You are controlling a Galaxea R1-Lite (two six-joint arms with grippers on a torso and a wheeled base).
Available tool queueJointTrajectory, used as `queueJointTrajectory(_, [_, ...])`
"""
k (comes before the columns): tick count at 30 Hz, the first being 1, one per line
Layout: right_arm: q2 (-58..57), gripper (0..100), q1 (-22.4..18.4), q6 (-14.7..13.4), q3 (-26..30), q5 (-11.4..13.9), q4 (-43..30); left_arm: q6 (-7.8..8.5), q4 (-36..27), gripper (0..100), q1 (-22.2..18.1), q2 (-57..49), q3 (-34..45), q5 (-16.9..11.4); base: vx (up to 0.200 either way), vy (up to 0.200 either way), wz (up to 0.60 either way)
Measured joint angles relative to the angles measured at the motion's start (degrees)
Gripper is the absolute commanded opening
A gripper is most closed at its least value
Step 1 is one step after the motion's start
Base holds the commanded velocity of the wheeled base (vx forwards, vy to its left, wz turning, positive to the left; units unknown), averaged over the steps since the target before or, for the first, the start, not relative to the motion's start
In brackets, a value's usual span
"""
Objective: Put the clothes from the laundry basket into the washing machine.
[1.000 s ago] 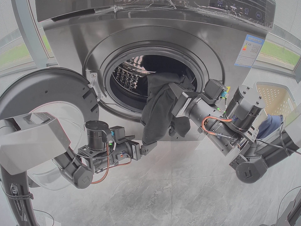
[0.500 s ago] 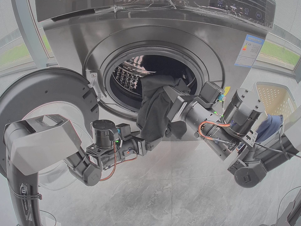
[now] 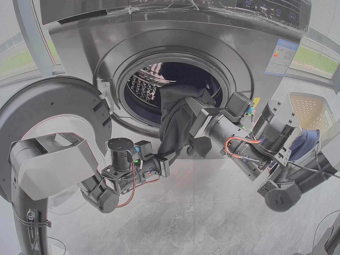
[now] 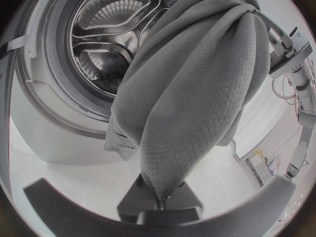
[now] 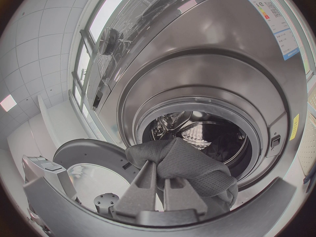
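Head view: the silver front-loading washing machine [image 3: 88, 54] bears raised lettering on its drawer panel at eleven o'clock of the porthole, a blue-and-white printed sticker [image 3: 282, 57] at two o'clock and a small yellow sticker [image 3: 256, 101] at three o'clock. The dark grey mesh-knit garment [image 3: 175, 119] hangs over the porthole's lip at six o'clock, partly inside the drum. The right gripper [image 3: 189, 103], its arm reaching in from four o'clock, pinches the upper fold; the left gripper [image 3: 170, 157], elbow bent, comes from eight o'clock and is clamped on the lower end. The round grey door [image 3: 53, 100] stands open at nine o'clock. The cream perforated laundry basket [image 3: 311, 112] sits at three o'clock, blue cloth [image 3: 304, 140] inside. Left wrist view: the left gripper [image 4: 161, 195] is closed on the garment's [image 4: 197, 83] tip. Right wrist view: the right gripper [image 5: 160, 185] squeezes bunched cloth [image 5: 194, 168] before the porthole, with both stickers [image 5: 276, 20] [image 5: 295, 126] on the panel beside it.
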State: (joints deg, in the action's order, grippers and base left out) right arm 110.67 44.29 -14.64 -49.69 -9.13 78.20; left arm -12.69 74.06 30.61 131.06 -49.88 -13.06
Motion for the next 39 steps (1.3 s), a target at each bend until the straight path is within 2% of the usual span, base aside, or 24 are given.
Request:
queueJointTrajectory(8, [0.0, 0, -0.6, 0.0, 0.3, 0.0, 0.0, 0.16, 5.0, 0, 1.8, -2.8, 5.2, -0.1, 0.000, 0.000, 0.00])
queueJointTrajectory(17, [0.8, 0, -1.8, -0.1, 2.9, 0.0, 1.8, 0.62, 12.9, 0, 4.5, -10.9, 17.2, 0.0, 0.000, 0.000, 0.00])
queueJointTrajectory(22, [2.5, 0, -2.1, 0.1, 5.3, 0.1, 5.1, 1.08, 14.5, 0, 5.7, -17.0, 24.0, -0.1, 0.000, 0.000, 0.00])
queueJointTrajectory(26, [3.8, 0, -2.2, 0.3, 7.0, 0.1, 5.7, 0.99, 14.8, 0, 5.9, -21.3, 26.4, -0.1, 0.000, 0.000, 0.00])
queueJointTrajectory(27, [4.0, 100, -2.2, 0.3, 7.4, 0.1, 5.7, 0.93, 14.8, 0, 5.9, -22.2, 26.6, -0.2, 0.000, 0.000, 0.00])
queueJointTrajectory(34, [4.9, 100, -1.8, 0.4, 11.0, 0.0, 4.9, 0.40, 14.8, 0, 5.8, -26.6, 26.0, -0.2, 0.000, 0.000, 0.00])
queueJointTrajectory(39, [5.3, 100, -1.5, 1.7, 15.3, 0.0, 4.5, -2.02, 14.7, 0, 5.0, -27.3, 22.7, 0.1, 0.000, 0.000, 0.00])
